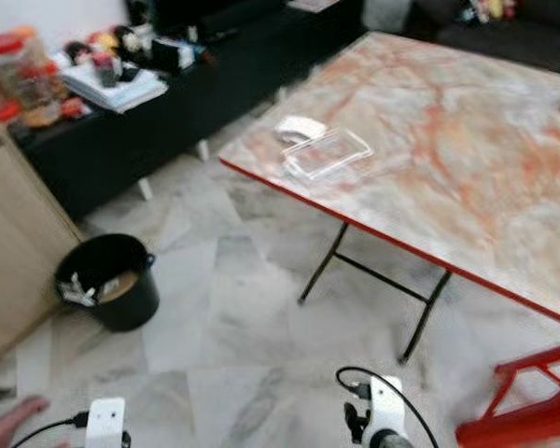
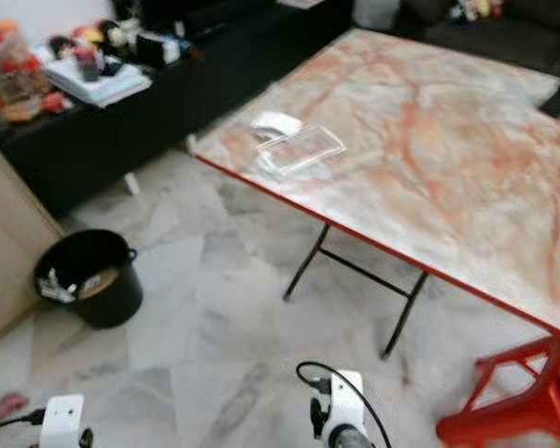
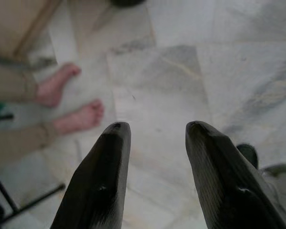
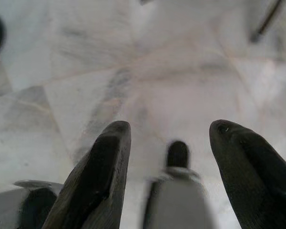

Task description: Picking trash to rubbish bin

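Left eye view has the clear plastic tray (image 1: 327, 153) and crumpled wrapper (image 1: 300, 127) sitting near the table (image 1: 467, 159) edge (easy reach), bin (image 1: 112, 280) on the floor, left gripper (image 3: 152, 138) and right gripper (image 4: 169, 136) both spread, empty, hanging low.

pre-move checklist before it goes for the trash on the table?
1. Trash located: clear plastic container and white crumpled wrapper lie near the corner of the marble-patterned folding table: ok.
2. Black round rubbish bin on the floor, open: ok.
3. Left claw open, holding nothing: ok.
4. Right claw open, holding nothing: ok.
5. Bare feet of a person near the left claw: not ok.
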Tool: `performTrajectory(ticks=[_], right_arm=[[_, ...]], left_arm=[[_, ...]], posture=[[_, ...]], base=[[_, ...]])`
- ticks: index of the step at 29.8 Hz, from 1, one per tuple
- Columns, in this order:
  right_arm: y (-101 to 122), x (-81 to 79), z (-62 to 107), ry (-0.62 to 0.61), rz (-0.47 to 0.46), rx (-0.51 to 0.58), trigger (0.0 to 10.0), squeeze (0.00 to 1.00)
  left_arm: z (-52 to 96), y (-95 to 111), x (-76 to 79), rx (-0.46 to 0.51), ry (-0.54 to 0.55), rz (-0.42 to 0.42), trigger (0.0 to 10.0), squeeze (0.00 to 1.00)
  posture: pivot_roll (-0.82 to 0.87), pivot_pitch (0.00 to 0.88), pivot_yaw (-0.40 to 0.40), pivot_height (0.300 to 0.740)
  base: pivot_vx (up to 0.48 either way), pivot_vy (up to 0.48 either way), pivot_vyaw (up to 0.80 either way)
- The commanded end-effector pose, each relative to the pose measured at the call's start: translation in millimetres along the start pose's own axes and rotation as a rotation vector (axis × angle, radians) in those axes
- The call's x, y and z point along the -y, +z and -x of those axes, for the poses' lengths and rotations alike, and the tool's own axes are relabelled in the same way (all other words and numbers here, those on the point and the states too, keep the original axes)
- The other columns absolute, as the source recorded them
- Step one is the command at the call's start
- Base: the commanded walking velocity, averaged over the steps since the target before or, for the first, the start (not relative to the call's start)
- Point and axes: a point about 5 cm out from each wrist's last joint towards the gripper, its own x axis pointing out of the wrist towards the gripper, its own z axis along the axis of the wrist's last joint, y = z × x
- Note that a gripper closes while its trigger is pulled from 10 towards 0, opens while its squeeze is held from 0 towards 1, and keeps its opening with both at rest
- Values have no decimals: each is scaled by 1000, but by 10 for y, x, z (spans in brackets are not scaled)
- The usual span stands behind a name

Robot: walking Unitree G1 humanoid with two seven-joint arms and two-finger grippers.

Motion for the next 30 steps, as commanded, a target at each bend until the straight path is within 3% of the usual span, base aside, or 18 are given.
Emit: performTrajectory(ticks=[1, 8, 13, 30], right_arm=[[-11, 5, 2, -3, -1, -6, 10000, 0], [-14, -2, 2, -1, -2, -8, 10000, 0], [-13, -7, 1, 0, -3, -7, 10000, 0], [0, -15, -2, 8, 0, -3, 10000, 0]], left_arm=[[36, -134, -27, -48, 8, -2, 10000, 0], [33, -126, -24, -47, 8, 1, 10000, 0], [35, -137, -50, -52, 17, 2, 10000, 0], [36, -127, -23, -42, 7, -15, 10000, 0]], posture=[[150, 141, 46, 740], [151, 143, 47, 740], [151, 144, 49, 740], [149, 147, 44, 740]], base=[[0, 0, -788], [0, 0, -788], [0, 333, -788], [0, 0, -788]])
